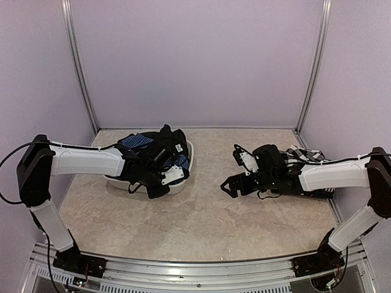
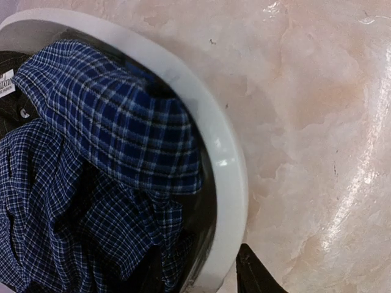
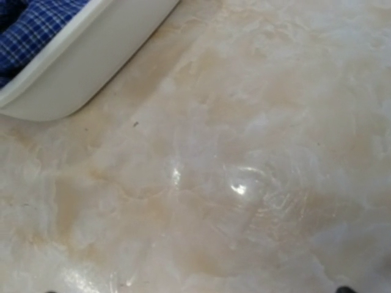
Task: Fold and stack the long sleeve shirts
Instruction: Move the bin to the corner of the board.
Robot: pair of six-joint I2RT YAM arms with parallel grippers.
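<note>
A white basket [image 1: 186, 160] at centre-left holds a crumpled blue check shirt [image 1: 135, 141] and a black shirt [image 1: 165, 135]. In the left wrist view the blue check shirt [image 2: 116, 128] fills the basket, up against its white rim [image 2: 229, 183]. My left gripper [image 1: 154, 186] reaches over the basket's near edge. Both dark fingertips show, one inside the rim and the other outside. My right gripper [image 1: 231, 186] hovers open over bare table, right of the basket, holding nothing. Black-and-white check cloth [image 1: 303, 153] lies under my right arm.
The marbled tabletop [image 1: 201, 220] stretches between the basket and my right gripper. The basket's corner [image 3: 73, 67] shows at the top left of the right wrist view. Purple walls with metal posts [image 1: 311, 67] close in the back and sides.
</note>
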